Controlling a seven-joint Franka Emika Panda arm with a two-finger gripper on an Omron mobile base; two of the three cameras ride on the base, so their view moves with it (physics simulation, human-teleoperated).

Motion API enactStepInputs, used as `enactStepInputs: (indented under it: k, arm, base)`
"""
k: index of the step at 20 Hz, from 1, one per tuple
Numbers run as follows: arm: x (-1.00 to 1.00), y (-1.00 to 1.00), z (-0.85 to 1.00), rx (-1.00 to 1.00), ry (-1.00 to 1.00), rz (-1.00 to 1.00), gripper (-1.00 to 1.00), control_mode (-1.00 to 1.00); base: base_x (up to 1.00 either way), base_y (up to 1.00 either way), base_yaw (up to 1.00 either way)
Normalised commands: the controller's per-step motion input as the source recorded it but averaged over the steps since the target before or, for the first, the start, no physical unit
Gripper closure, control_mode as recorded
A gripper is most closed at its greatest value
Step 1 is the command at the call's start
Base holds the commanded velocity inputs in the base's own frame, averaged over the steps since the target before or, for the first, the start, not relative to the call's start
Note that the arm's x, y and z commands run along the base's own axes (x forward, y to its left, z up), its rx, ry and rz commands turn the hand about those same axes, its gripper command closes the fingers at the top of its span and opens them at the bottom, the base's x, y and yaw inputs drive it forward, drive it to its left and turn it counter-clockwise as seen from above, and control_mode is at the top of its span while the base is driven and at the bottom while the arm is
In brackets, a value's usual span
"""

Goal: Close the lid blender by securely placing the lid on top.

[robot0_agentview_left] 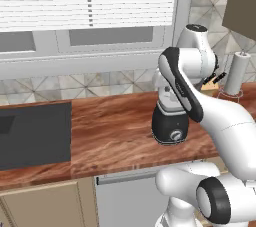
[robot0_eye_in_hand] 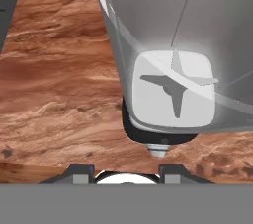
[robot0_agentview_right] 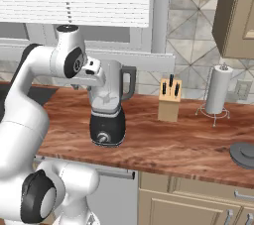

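Note:
The blender stands mid-counter: a clear grey jar with a dark handle on a black base with a silver dial. My arm hides most of it in the left base view, where the base shows. The hand view looks down into the open jar, blades visible at its bottom. My gripper is open and holds nothing, above the jar's front side. My wrist hangs by the jar's rim. The lid, a dark grey disc, lies flat on the counter far to the right, well apart from the gripper.
A knife block and a paper towel holder stand by the back wall, right of the blender. A dark recessed panel lies in the counter at the left. A wall cabinet hangs over the right end.

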Motion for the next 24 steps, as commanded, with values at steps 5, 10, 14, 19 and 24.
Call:
enactStepInputs:
  k: [5, 10, 14, 19, 24]
  arm:
    - [0.0, 0.0, 0.0, 0.0, 0.0, 0.0, -1.0, 1.0]
    - [0.0, 0.0, 0.0, 0.0, 0.0, 0.0, -1.0, 1.0]
    - [0.0, 0.0, 0.0, 0.0, 0.0, 0.0, -1.0, 1.0]
    - [0.0, 0.0, 0.0, 0.0, 0.0, 0.0, -1.0, 1.0]
    - [0.0, 0.0, 0.0, 0.0, 0.0, 0.0, -1.0, 1.0]
  base:
    - [-0.05, -0.13, 0.0]
    - [-0.32, -0.92, -0.03]
    - [-0.03, -0.55, -0.01]
    - [0.2, -0.38, -0.02]
    - [0.34, -0.46, -0.03]
